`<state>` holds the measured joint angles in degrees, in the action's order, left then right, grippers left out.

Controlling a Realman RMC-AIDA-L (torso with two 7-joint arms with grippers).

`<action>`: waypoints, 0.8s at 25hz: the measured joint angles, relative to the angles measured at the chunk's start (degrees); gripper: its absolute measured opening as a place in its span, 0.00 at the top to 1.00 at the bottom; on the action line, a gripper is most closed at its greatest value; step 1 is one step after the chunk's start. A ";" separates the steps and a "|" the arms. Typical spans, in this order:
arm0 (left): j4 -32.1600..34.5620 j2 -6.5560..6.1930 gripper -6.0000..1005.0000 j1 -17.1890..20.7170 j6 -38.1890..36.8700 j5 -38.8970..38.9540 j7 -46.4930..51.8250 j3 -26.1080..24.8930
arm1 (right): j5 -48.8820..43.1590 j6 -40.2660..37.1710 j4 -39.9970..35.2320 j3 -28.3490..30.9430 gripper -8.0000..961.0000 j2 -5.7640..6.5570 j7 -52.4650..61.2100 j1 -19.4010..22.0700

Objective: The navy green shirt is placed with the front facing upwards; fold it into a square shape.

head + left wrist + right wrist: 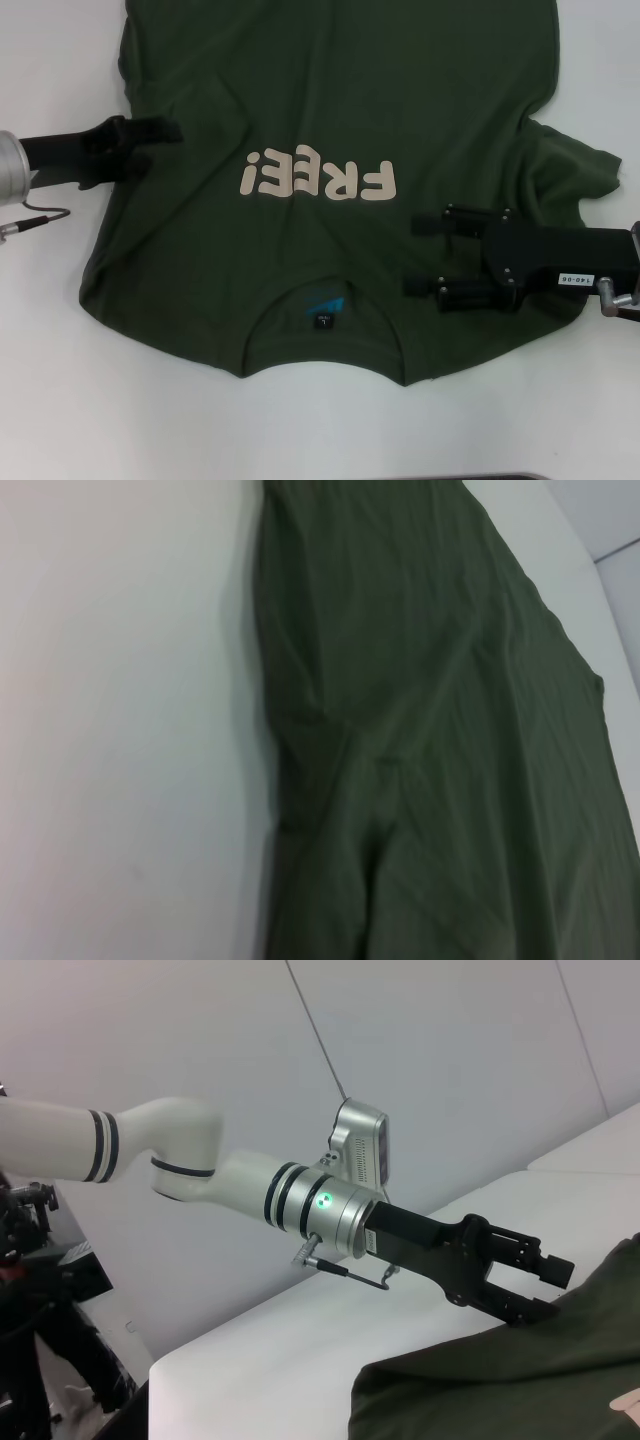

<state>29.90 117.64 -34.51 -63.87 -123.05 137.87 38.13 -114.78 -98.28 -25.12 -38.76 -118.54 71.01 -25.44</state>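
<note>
Lying face-up, navy green shirt (330, 110) — collar toward robot, left hand (150, 150) and right hand (425, 255) open, empty.

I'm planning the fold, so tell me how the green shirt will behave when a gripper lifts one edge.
The navy green shirt looks soft and wrinkled, so it will probably drape limply. It lies on a smooth white table, so it may slide when tugged by the left gripper.

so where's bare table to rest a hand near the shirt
Bare table lies left of the shirt below the left gripper, and in front of the collar. The middle is all cloth, with the right gripper over it.
</note>
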 joint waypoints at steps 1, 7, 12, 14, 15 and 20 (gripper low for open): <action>0.02 0.01 0.29 0.09 0.25 0.00 0.04 -0.13 | 0.00 0.02 -0.01 0.00 0.03 0.00 0.00 -0.01; 0.07 0.02 0.29 0.10 0.28 -0.01 0.12 0.12 | 0.00 0.05 -0.01 0.00 0.03 0.00 0.00 -0.04; -0.01 0.04 0.29 0.28 -0.95 -0.11 0.12 0.02 | 0.00 0.05 -0.01 0.00 0.03 0.00 0.00 -0.13; 0.06 0.08 0.29 0.36 -2.05 -0.12 0.12 -0.21 | 0.00 0.05 -0.01 0.00 0.03 0.00 0.00 -0.13; 0.10 0.08 0.29 0.37 -2.89 -0.13 0.12 -0.31 | 0.00 0.05 -0.01 0.00 0.03 0.00 0.00 -0.13; 0.30 -0.09 0.29 0.19 -9.94 0.22 0.33 -1.02 | -0.01 0.03 -0.01 0.00 0.04 0.00 0.00 -0.13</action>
<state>30.20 117.56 -34.32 -73.81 -122.84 138.20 37.11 -114.78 -98.25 -25.14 -38.76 -118.54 71.01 -25.58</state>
